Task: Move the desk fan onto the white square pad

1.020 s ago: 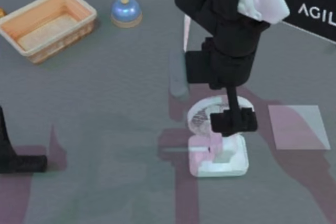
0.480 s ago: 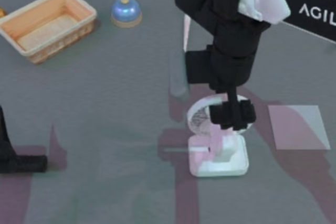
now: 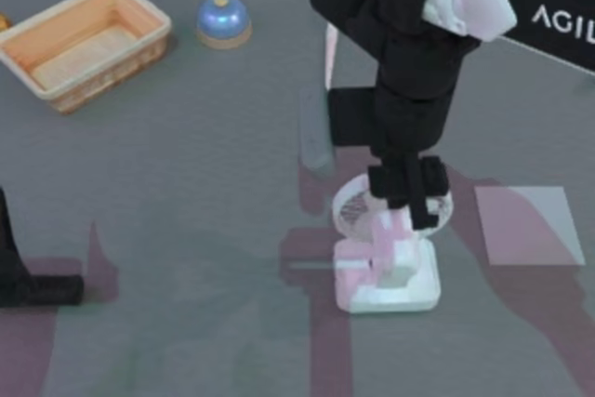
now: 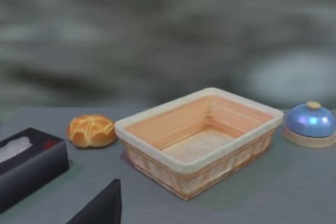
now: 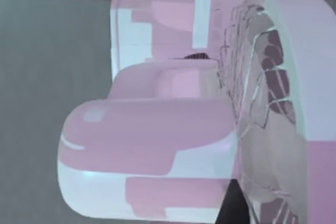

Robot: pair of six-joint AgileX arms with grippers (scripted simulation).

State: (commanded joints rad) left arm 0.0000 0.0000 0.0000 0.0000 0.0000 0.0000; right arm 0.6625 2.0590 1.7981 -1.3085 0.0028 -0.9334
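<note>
The desk fan (image 3: 409,290) stands right of the table's centre, white with a pinkish tint, on a squarish base, its round grille head (image 3: 351,200) facing the far side. My right gripper (image 3: 406,200) hangs straight over it, open, its fingers straddling the stubby motor housing (image 5: 147,145). In the right wrist view the housing fills the picture and one dark fingertip (image 5: 233,211) sits between housing and grille (image 5: 268,103). The white square pad (image 3: 530,225) lies flat and bare to the fan's right. My left gripper (image 3: 56,287) is parked at the table's left edge, open.
An orange basket (image 3: 149,11) sits at the back left, with a blue call bell (image 3: 223,20) beside it. In the left wrist view a bread roll (image 4: 91,130) and a black tissue box (image 4: 26,161) lie next to the basket (image 4: 199,95).
My right gripper has shifted from over the fan's base towards the far side, onto the motor housing behind the grille. The fan, the pad and the left arm have not moved.
</note>
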